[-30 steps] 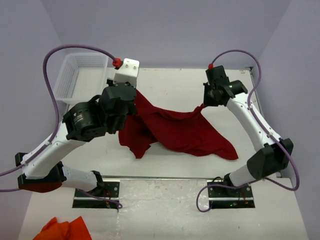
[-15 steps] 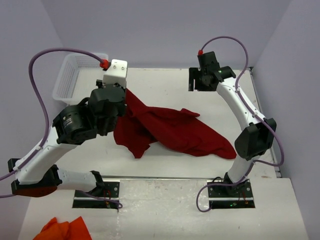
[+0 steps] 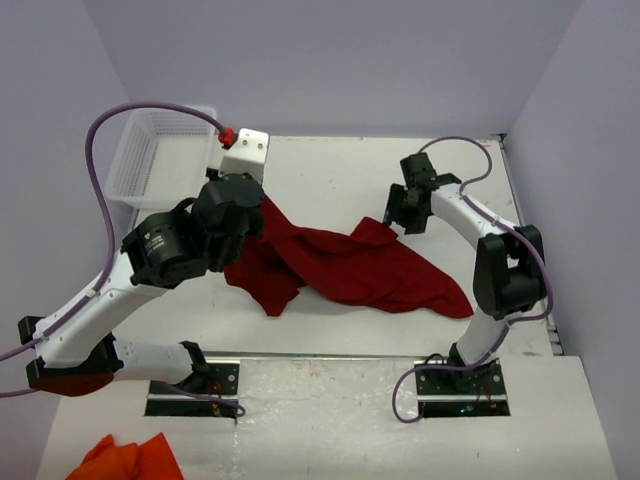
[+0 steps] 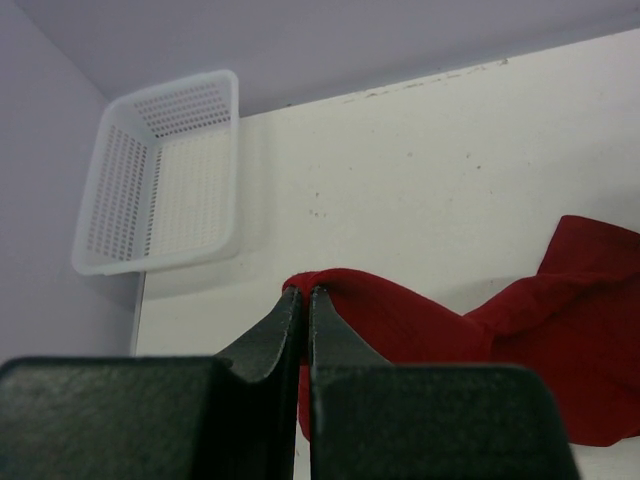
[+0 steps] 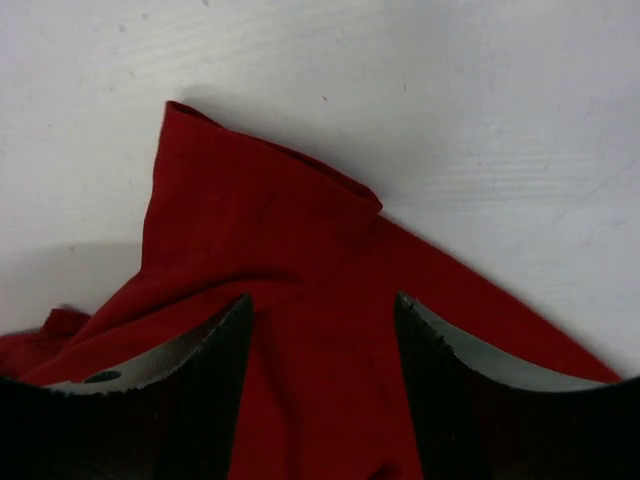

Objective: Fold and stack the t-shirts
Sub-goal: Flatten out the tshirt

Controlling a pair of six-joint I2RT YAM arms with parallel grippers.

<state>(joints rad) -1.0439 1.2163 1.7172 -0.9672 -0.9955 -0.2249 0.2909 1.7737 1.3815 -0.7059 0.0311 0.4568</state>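
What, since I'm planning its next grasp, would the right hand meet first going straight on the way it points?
The t-shirt: its red fold lies straight ahead, in line with the gap of the open right hand, with the white table only beyond it. How near the cloth is, the wrist view does not settle.

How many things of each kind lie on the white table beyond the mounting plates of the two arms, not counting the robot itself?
Dark crimson-red cotton t-shirt: 1
White perforated plastic basket: 1
Total: 2
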